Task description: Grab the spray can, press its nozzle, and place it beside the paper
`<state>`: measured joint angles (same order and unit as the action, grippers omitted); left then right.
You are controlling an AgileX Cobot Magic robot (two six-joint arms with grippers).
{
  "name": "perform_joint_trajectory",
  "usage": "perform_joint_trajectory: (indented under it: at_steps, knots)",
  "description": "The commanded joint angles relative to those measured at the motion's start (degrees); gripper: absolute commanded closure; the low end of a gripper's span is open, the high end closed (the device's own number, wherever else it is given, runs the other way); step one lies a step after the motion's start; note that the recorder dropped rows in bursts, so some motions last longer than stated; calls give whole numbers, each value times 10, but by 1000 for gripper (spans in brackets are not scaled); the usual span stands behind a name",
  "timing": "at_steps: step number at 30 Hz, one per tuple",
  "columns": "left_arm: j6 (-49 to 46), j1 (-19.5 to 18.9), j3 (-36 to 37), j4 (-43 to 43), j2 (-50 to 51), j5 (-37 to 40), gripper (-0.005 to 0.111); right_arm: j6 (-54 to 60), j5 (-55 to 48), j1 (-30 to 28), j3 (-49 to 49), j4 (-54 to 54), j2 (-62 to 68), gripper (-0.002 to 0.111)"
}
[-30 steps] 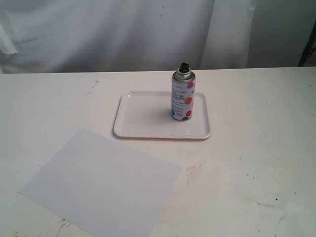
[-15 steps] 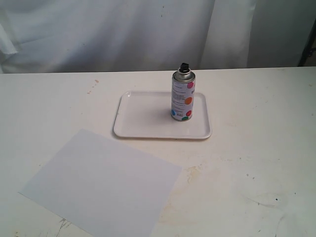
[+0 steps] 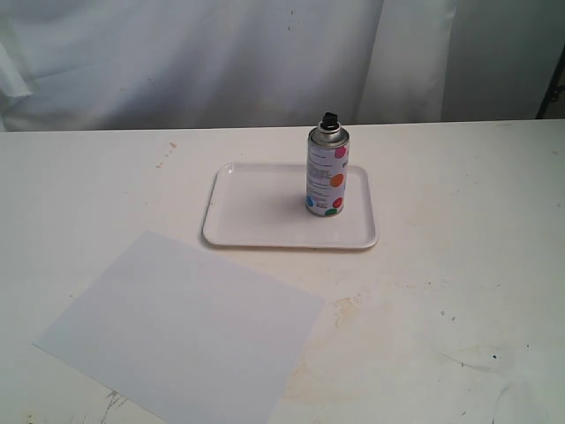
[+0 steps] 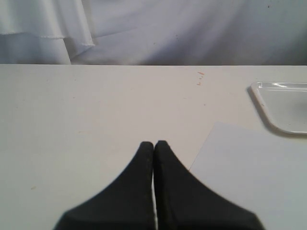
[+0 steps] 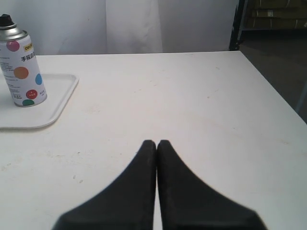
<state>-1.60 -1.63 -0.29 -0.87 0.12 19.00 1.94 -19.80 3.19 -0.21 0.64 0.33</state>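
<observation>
The spray can (image 3: 327, 172) stands upright on the right half of a white tray (image 3: 256, 208); the right wrist view also shows the spray can (image 5: 21, 64). Its black nozzle (image 3: 330, 118) points up, and the nozzle (image 5: 5, 20) is partly cut off in the right wrist view. The paper (image 3: 185, 327) lies flat on the table at the front left, and a corner of the paper (image 4: 254, 177) shows in the left wrist view. My left gripper (image 4: 154, 143) is shut and empty over bare table beside the paper. My right gripper (image 5: 157, 143) is shut and empty, far from the can. Neither arm shows in the exterior view.
The table (image 3: 459, 265) is white with stains and scuffs. A white curtain (image 3: 221, 62) hangs behind it. The table's edge and a dark shelf frame (image 5: 240, 24) appear in the right wrist view. A corner of the tray (image 4: 283, 108) shows in the left wrist view.
</observation>
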Motion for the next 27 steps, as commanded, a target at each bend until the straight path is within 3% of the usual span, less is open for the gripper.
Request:
perform_joint_trajectory:
  at_steps: [1, 27]
  knots:
    - [-1, -2, 3, 0, -1, -8, 106, 4, 1, -3, 2, 3, -3, 108]
    - [-1, -2, 3, 0, -1, -8, 106, -5, 1, -3, 2, 5, -3, 108]
